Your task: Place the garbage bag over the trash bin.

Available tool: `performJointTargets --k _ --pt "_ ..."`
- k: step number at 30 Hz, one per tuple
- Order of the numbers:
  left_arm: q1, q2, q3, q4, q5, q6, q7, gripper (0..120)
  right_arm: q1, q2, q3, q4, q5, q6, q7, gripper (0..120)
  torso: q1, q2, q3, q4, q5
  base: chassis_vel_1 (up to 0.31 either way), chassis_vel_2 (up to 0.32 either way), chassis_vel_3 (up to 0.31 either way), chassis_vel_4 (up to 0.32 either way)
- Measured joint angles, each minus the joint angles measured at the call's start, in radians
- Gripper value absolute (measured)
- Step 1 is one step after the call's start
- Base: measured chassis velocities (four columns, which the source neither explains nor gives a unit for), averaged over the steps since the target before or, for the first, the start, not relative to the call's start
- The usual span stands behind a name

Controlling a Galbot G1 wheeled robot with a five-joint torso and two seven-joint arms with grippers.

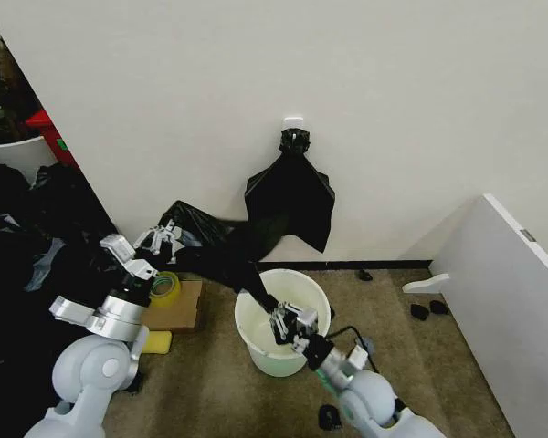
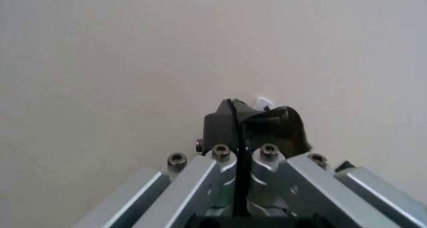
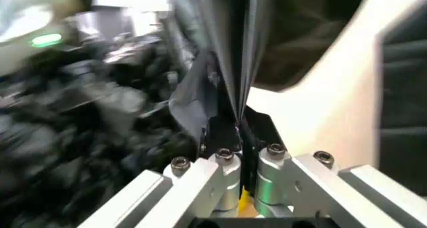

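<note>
The garbage bag [image 1: 221,248] is a glossy black sheet stretched between my two grippers. My left gripper [image 1: 167,234] is raised to the left of the bin and is shut on the bag's upper end. In the left wrist view, the left gripper [image 2: 237,119] pinches a black fold [image 2: 279,125] in front of the bare wall. My right gripper [image 1: 279,320] is held above the trash bin [image 1: 258,354], a cream-white bucket on the carpet, and is shut on the bag's lower end. In the right wrist view, the bag [image 3: 232,63] rises taut from the right gripper [image 3: 240,130].
A flat black bundle [image 1: 290,196] hangs from a wall hook behind the bin. A cardboard box [image 1: 181,307], a tape roll [image 1: 164,286] and a yellow sponge [image 1: 156,342] lie left of the bin. A black plastic heap [image 1: 27,246] fills the left side. A white panel [image 1: 511,301] stands to the right.
</note>
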Motion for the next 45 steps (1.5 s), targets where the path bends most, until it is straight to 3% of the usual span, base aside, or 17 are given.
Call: performJointTargets --k 7,21,26,31,32,34,36,38,41,45 --pt "-0.002 0.013 -0.01 -0.01 0.001 0.007 -0.044 0 0.0 -0.013 0.078 -0.061 -0.028 0.042 -0.277 0 0.0 0.0 0.0 0.0 0.0 0.0 0.0 0.0 0.0" --pt "0.008 0.039 -0.025 -0.052 -0.02 0.019 -0.056 0 0.032 -0.017 0.212 -0.166 -0.137 0.073 -0.552 0 0.0 0.0 0.0 0.0 -0.0001 0.0 0.0 0.0 0.0" --pt "0.016 0.039 -0.022 -0.065 -0.016 0.021 -0.051 0 0.027 -0.017 0.204 -0.151 -0.108 0.072 -0.532 0 0.0 0.0 0.0 0.0 -0.0001 0.0 0.0 0.0 0.0" --pt "0.034 0.037 0.003 -0.07 0.011 0.023 -0.036 0 0.015 -0.02 0.129 -0.083 0.083 0.038 -0.455 1 0.0 0.0 0.0 0.0001 -0.0003 0.0 0.0 0.0 0.0" --pt "0.038 0.035 0.012 -0.07 0.023 0.023 -0.034 0 0.012 -0.02 0.107 -0.058 0.135 0.026 -0.448 8 0.0 0.0 0.0 0.0001 -0.0002 0.0 0.0 0.0 0.0" --pt "0.04 0.034 0.016 -0.07 0.027 0.023 -0.033 0 0.01 -0.02 0.098 -0.046 0.156 0.021 -0.449 10 0.0 0.0 0.0 0.0001 0.0 0.0 0.0 0.0 0.0" --pt "0.043 0.027 0.027 -0.066 0.037 0.023 -0.033 0 0.006 -0.019 0.077 -0.01 0.197 0.008 -0.455 21 0.0 0.0 0.0 0.0001 -0.0003 0.0 0.0 0.0 0.0" --pt "0.043 0.026 0.028 -0.065 0.037 0.023 -0.033 0 0.006 -0.019 0.075 -0.007 0.198 0.007 -0.456 22 0.0 0.0 0.0 0.0001 -0.0003 0.0 0.0 0.0 0.0" --pt "0.04 0.02 0.029 -0.06 0.036 0.023 -0.035 0 0.001 -0.011 0.072 0.012 0.183 0.026 -0.444 41 0.0 0.0 0.0 0.0001 -0.0002 0.0 0.0 0.0 0.0" --pt "0.035 0.016 0.021 -0.061 0.024 0.023 -0.041 0 -0.002 0.005 0.105 0.011 0.113 0.073 -0.363 49 0.0 0.0 0.0 0.0001 -0.0001 0.0 0.0 0.0 0.0"
